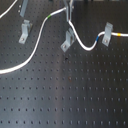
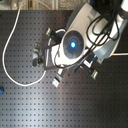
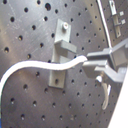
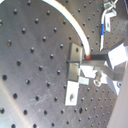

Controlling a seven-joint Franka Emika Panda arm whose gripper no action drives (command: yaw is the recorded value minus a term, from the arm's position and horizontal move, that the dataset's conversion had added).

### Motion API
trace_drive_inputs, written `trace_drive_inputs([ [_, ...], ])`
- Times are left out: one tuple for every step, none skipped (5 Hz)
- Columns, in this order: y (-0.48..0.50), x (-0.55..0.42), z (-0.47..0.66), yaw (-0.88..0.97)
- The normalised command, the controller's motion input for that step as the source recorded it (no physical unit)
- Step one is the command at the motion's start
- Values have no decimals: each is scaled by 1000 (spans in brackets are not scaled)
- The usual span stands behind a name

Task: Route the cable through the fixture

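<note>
A white cable (image 1: 35, 47) runs across the black perforated board from the first exterior view's left, up past the middle fixture (image 1: 67, 40), dips, and reaches the right fixture (image 1: 107, 36). My gripper (image 1: 68, 20) hangs just above the middle fixture. In the first wrist view, the gripper (image 3: 97, 64) is shut on the cable (image 3: 45, 65), beside the metal fixture (image 3: 62, 55). In the second wrist view, the cable (image 4: 75, 27) meets the fingers beside the fixture (image 4: 75, 67). In the second exterior view, the arm (image 2: 72, 42) hides the gripper.
A third fixture (image 1: 25, 31) stands at the first exterior view's left, apart from the cable. The cable loops wide at the second exterior view's left (image 2: 6, 55). A cable section with coloured bands (image 4: 104, 25) shows near another fixture in the second wrist view.
</note>
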Motion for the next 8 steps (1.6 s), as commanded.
trace_drive_inputs([
  [18, 104, -12, 26],
  [199, -128, 114, 177],
  [303, -46, 22, 274],
  [3, 44, 101, 6],
  [-88, 172, 278, -86],
  [-112, 133, 306, -126],
  [-85, 9, 292, -166],
  [-21, -167, 293, -251],
])
